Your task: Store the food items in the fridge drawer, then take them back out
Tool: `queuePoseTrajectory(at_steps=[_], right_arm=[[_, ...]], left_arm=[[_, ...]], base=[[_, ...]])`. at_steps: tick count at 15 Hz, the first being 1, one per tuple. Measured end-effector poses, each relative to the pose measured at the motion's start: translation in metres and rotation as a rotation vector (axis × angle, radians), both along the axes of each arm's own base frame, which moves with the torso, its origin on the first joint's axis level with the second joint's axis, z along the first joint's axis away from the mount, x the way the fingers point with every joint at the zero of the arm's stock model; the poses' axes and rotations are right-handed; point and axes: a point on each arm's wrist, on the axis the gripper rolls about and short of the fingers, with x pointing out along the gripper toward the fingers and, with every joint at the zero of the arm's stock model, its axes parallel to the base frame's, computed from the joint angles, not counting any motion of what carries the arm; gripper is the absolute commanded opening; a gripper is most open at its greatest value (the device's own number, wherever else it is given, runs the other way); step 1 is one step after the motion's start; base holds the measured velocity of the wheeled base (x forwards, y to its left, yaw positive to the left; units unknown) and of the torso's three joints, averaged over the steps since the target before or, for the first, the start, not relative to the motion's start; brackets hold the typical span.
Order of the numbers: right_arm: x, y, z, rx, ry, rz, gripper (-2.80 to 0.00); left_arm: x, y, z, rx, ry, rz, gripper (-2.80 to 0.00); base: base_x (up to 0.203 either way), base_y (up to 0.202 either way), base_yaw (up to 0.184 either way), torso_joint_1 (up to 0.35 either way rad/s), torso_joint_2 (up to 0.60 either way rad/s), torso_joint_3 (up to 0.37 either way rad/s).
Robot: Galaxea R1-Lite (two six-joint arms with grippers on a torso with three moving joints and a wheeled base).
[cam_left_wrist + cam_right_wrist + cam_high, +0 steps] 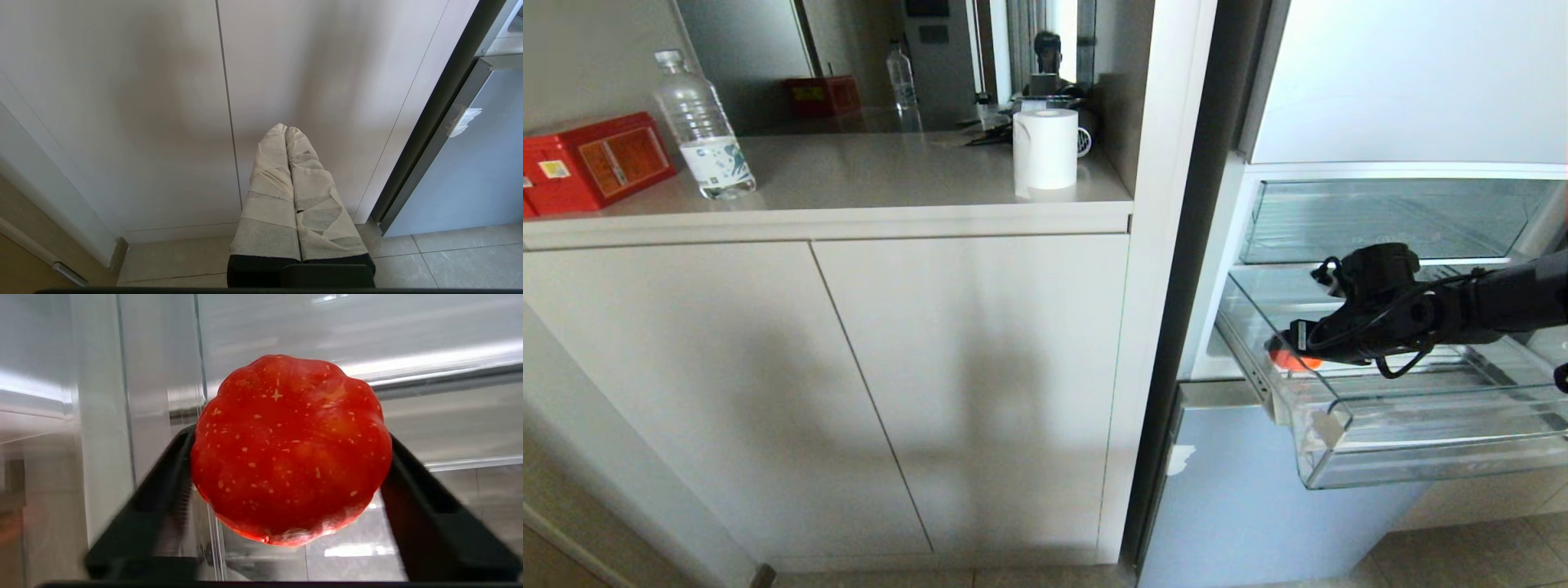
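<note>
Gripping red food item [288, 451], right hand [288, 469], fridge drawer [1421, 445]

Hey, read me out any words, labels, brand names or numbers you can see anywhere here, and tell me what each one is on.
No text here is legible.
Water bottle: label has print, too small to read.
Red box: orange and yellow labels, too blurred to read.
Fridge drawer, tomato-like food item and paper roll: no text.

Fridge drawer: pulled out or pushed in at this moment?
Pulled out. The fridge drawer juts past the pale blue door panel below, and the right gripper reaches into it with a red food item.
</note>
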Motion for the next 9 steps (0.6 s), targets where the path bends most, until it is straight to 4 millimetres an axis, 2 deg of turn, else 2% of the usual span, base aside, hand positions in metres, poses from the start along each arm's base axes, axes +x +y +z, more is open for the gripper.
queuePoseTrajectory(at_steps=[6,9], right_arm=[[-0.003,0.001,0.001,0.008,0.004,-0.006,-2.8],[-0.023,0.002,0.031,0.021,-0.044,-0.024,-2.8]], left_arm=[[0.0,0.0,0.0,0.0,0.0,0.0,-2.8],[0.0,0.0,0.0,0.0,0.0,0.0,-2.8]], base=[[0.0,0.0,0.0,0.0,0.0,0.0],[0.0,0.0,0.0,0.0,0.0,0.0]])
